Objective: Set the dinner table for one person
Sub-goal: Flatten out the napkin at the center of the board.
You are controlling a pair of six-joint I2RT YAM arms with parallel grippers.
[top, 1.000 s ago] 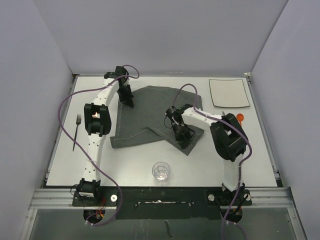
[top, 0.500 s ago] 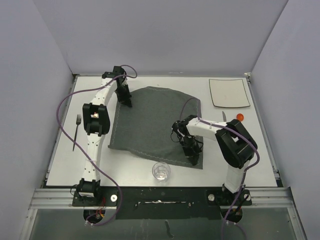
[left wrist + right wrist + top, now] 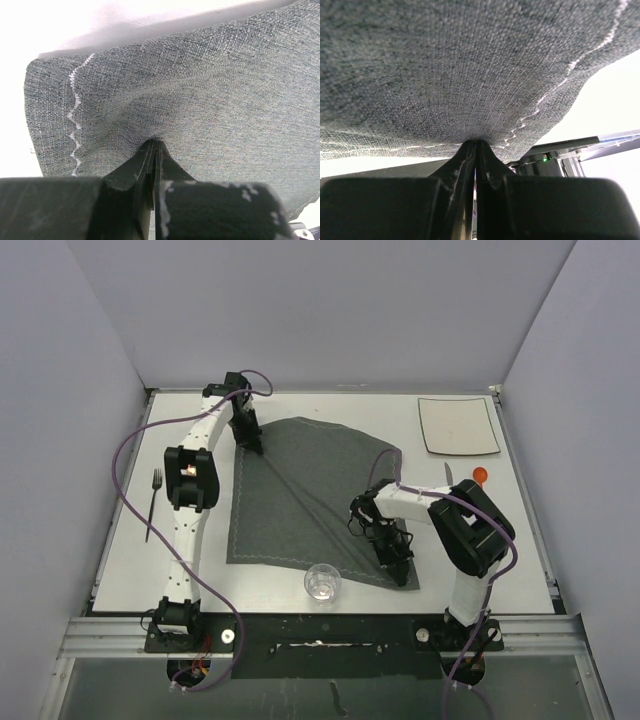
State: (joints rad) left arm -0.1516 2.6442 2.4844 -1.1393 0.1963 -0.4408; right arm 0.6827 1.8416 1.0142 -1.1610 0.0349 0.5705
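Table (image 3: 130,570): white top under everything; bare strip along near edge
Glass (image 3: 322,581): nearest; at near hem of mat (image 3: 300,510)
Right gripper (image 3: 398,562): pinched tight on near-right corner
Mat: 1 crease runs corner to corner, gripper to gripper
Left gripper (image 3: 252,438): clamped on far-left corner; probably both let go next
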